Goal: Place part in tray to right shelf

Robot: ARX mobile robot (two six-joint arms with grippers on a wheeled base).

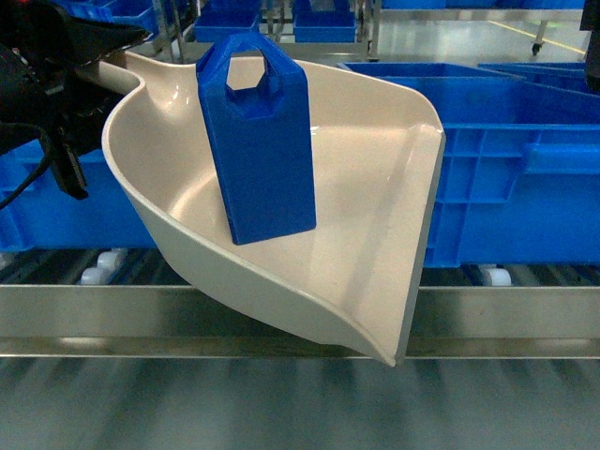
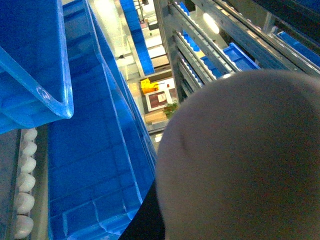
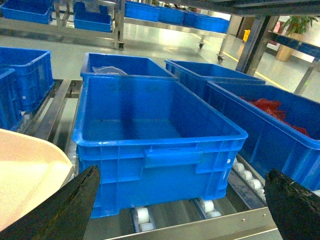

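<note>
Head view: the blue part stands upright inside the cream tray, which is held tilted above the right shelf's steel rail — the left claw at its handle is visible, closed on it. Left wrist view: the tray's blurred underside beside blue crates. Right wrist view: the right claw gapes wide, holding nothing, before an empty-looking crate.

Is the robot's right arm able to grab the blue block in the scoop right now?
Probably yes. The right gripper is open and holds nothing, and the blue block stands upright in the open-topped scoop, nothing covering it. The arm's exact reach isn't visible.
</note>
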